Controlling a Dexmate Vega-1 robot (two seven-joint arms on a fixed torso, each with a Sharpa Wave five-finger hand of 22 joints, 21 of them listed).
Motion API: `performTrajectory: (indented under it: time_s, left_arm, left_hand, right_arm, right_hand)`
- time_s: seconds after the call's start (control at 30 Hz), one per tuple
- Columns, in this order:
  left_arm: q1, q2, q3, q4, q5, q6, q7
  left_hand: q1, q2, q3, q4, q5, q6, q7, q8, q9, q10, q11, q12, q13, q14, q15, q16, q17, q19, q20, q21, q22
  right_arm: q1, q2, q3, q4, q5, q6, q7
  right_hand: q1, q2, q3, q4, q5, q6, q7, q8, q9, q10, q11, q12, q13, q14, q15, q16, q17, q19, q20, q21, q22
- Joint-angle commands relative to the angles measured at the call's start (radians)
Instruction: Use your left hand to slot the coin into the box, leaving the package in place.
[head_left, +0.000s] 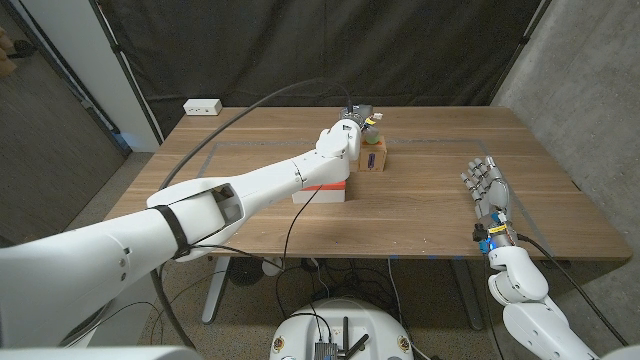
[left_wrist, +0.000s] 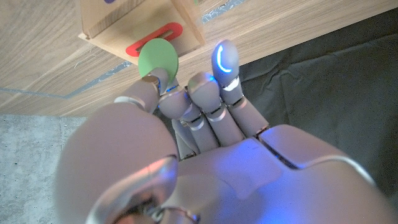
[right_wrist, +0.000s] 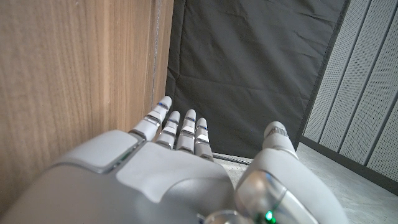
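Note:
My left hand (head_left: 348, 130) reaches over the middle of the table and pinches a green coin (left_wrist: 158, 56) between thumb and finger. In the left wrist view the coin hangs right at the red-rimmed slot (left_wrist: 155, 38) on the wooden box (left_wrist: 134, 22). From the head camera the coin (head_left: 375, 140) is a small green spot just above the box (head_left: 376, 156). Under my forearm lies the package (head_left: 322, 191), a white carton with a red band. My right hand (head_left: 488, 190) waits near the table's right edge, fingers straight and apart, holding nothing.
A white power strip (head_left: 203, 105) lies at the far left corner of the wooden table (head_left: 440, 210). Black cables (head_left: 290, 90) run along my left arm. A dark curtain (head_left: 330, 50) hangs behind the table.

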Motion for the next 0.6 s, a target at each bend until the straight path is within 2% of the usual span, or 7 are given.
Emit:
performTrajectory:
  time_s: [0.03,0.6]
  left_arm:
    - [-0.003,-0.004,0.004,0.012,-0.012,-0.007,0.002]
    - [-0.002,-0.007,0.01,0.011,-0.011,0.014,0.013]
  left_hand:
    - [-0.001,0.0,0.006,-0.001,0.002,0.023,0.021,0.004,0.002,-0.005,-0.001,-0.007,-0.003,0.0,0.0,-0.003,0.004,-0.006,-0.053,0.005,0.001]
    - [0.0,-0.002,0.003,-0.002,0.002,0.03,0.014,0.013,0.017,-0.001,-0.004,-0.007,-0.001,0.002,-0.001,-0.006,0.0,-0.005,-0.053,0.005,-0.003]
  right_arm:
    - [0.005,0.0,-0.004,0.005,0.005,-0.003,0.005]
    - [0.011,-0.005,-0.008,0.006,0.008,-0.011,0.01]
  right_hand:
    - [0.008,0.0,-0.002,0.001,0.005,0.006,0.0,0.0,0.004,0.01,0.0,-0.003,0.001,0.007,0.005,-0.003,-0.001,0.005,0.004,-0.003,0.003]
    - [0.008,0.001,-0.002,0.002,0.005,0.006,-0.001,0.0,0.004,0.01,-0.002,-0.003,0.001,0.007,0.007,-0.003,-0.001,0.005,0.006,-0.003,0.003]
